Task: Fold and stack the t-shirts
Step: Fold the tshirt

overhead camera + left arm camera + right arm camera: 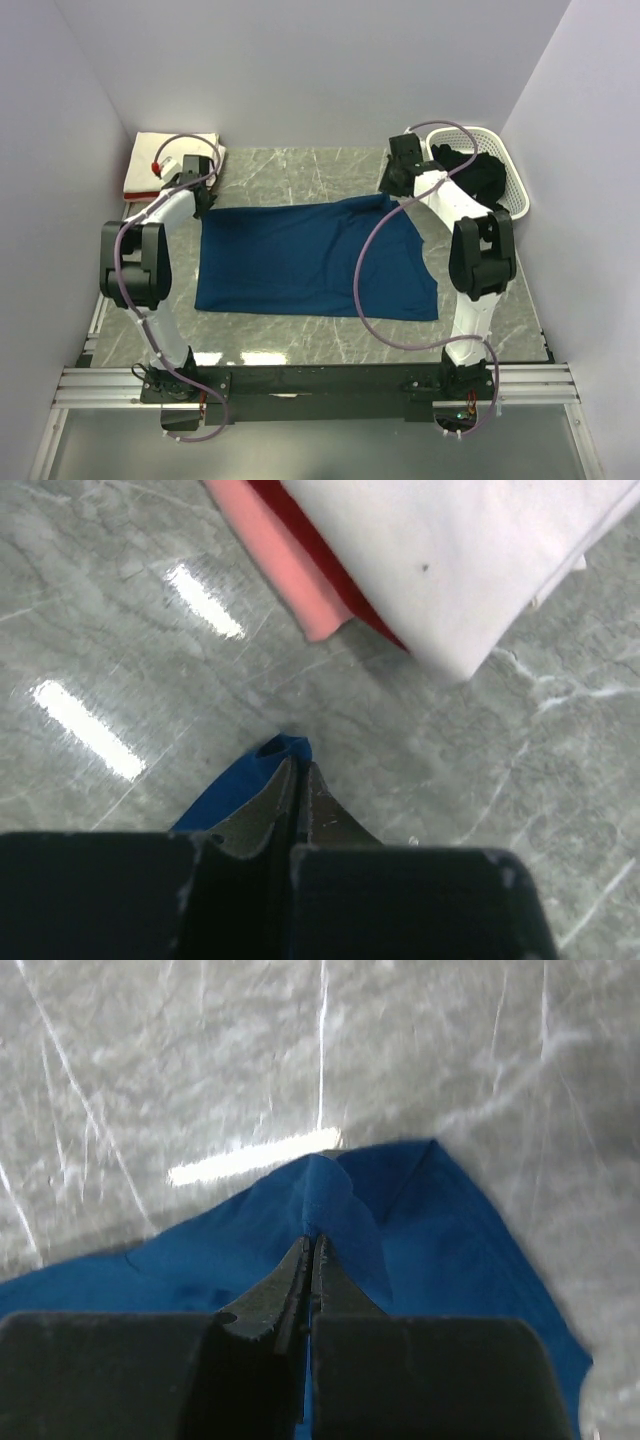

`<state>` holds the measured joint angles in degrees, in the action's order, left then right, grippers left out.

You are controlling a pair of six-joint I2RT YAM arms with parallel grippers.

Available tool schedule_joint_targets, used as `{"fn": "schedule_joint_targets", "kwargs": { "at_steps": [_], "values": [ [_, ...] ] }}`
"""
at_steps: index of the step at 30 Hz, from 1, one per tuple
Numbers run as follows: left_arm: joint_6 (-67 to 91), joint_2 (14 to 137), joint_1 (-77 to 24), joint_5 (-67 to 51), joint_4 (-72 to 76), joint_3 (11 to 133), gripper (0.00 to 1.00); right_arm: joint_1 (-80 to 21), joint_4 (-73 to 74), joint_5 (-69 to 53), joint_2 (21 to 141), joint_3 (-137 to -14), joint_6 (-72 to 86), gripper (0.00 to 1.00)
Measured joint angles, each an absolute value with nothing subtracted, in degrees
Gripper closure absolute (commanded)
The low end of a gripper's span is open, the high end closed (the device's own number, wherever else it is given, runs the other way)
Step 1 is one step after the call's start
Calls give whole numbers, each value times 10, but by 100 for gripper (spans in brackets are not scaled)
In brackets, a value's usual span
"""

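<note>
**Top external view.** The navy blue t-shirt [312, 258] lies spread flat across the middle of the desk [300, 170], with its long side parallel to the near edge. The left claw [199, 198] sits at the shirt's far left corner. The right claw [392, 190] sits at the far right corner, where the cloth rises in a small peak. At the far left corner of the desk there is a folded stack: the cream-white shirt [172, 150] lies on top of the pink-red shirt [137, 190], which shows only as a thin strip along the stack's near edge. At the far right corner stands the white lattice basket [514, 180], with the black shirt [478, 172] bundled inside it.

**Left wrist view.** The left claw [298, 772] is closed to a narrow slit and pinches a corner of the navy blue t-shirt [245, 788]. The cloth shows to the left of the fingertips, with a small curl just past them. Beyond it is bare grey marble desk [120, 610]. Further out, the cream-white shirt [470, 560] overlaps the pink-red shirt [285, 565]. The stack is near the claw but not touching it.

**Right wrist view.** The right claw [312, 1248] is fully closed on a raised fold of the navy blue t-shirt [440, 1240]. The fabric peaks at the fingertips and slopes down to both sides. The desk [150, 1060] is visible beyond the cloth edge.
</note>
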<state>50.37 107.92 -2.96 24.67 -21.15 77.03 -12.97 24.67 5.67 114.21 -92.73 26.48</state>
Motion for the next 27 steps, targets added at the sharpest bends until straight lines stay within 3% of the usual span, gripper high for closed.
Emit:
{"fn": "schedule_joint_targets", "kwargs": {
  "at_steps": [15, 27],
  "values": [
    [559, 875, -30, 212, -143, 508, 99, -202, 262, 126, 932, -681, 289, 100],
    [580, 786, -30, 203, -114, 425, 99, -213, 272, 119, 799, -548, 298, 100]
  ]
}}
